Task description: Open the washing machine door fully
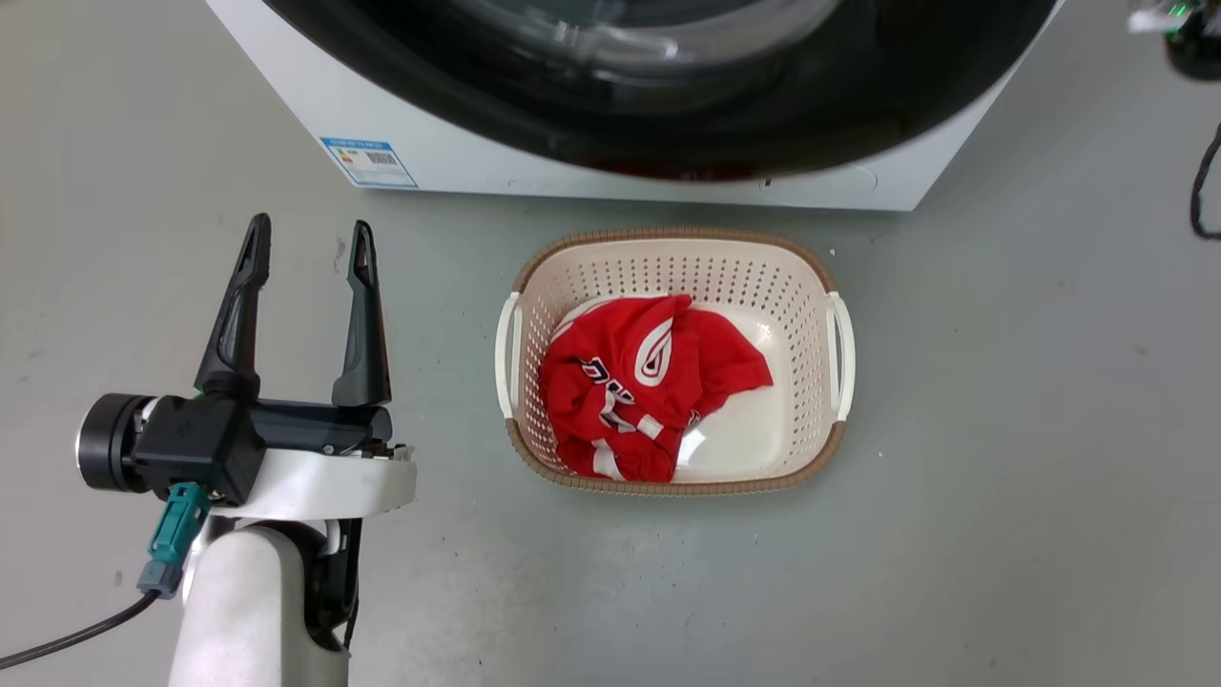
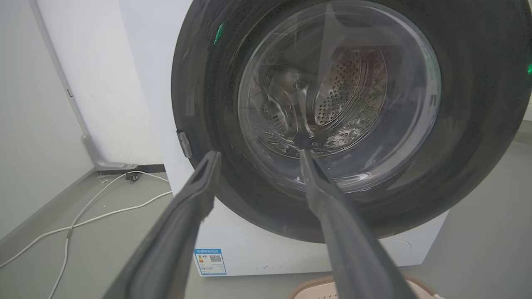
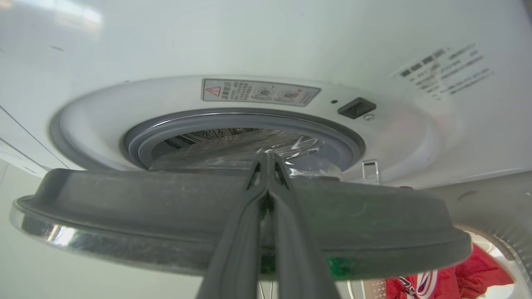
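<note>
Door (image 3: 124,199): black, glass-centred, on the washer (image 3: 291,41) front, ajar, its bowl partly clear of the grey ring (image 3: 141,145). Right end effector (image 3: 266,160): fingers pressed together, laid across the door's rim. Left end effector (image 1: 310,229): fingers spread wide, empty, above the floor (image 1: 1002,477) beside a basket (image 1: 677,234).

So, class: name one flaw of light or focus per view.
Head view: the washing machine door shows a red reflection low down. Left wrist view: the left gripper is blurred, near the lens. Right wrist view: glare at top left; the right gripper is soft.
</note>
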Motion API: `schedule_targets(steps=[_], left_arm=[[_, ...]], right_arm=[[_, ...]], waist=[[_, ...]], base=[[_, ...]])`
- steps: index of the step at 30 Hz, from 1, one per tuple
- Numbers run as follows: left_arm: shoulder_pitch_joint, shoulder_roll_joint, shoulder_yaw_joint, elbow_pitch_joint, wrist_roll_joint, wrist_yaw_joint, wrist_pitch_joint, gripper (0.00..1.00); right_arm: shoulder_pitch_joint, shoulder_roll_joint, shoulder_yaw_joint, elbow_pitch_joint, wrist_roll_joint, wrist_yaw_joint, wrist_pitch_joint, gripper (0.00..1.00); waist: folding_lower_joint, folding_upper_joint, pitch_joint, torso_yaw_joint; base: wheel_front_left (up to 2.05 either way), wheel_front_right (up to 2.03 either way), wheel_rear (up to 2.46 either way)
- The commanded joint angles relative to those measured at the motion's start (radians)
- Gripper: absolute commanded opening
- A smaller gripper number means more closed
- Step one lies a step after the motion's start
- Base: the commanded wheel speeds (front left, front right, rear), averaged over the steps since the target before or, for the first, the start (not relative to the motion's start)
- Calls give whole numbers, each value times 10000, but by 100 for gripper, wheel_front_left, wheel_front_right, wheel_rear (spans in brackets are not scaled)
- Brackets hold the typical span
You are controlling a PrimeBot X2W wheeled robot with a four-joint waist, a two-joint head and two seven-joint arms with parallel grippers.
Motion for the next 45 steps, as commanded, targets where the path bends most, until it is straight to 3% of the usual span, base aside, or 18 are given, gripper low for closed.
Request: schedule_targets(steps=[1, 11, 28, 38, 45], left_arm=[[61, -11, -30, 24, 16, 43, -23, 100], [614, -10, -92, 263, -31, 157, -23, 100], [1956, -10, 186, 620, -23, 175, -24, 100], [2388, -10, 221, 748, -52, 88, -23, 100], [2500, -10, 141, 784, -150, 116, -23, 100]], right_arm=[[332, 280, 71, 31, 6, -3, 192, 0], [1139, 468, -103, -201, 457, 9, 2134, 0], [4496, 1290, -140, -3376, 1357, 9, 4120, 0], [6342, 1876, 512, -5689, 1453, 9, 4294, 0], [7417, 1986, 918, -7159, 1258, 8, 3537, 0]], waist=[[-1, 0, -105, -9], [-1, 0, -1150, -58], [-1, 0, -2800, -14], [-1, 0, -3249, 137], [-1, 0, -3403, 122]], base=[[0, 0, 0], [0, 0, 0], [0, 0, 0], [0, 0, 0], [0, 0, 0]])
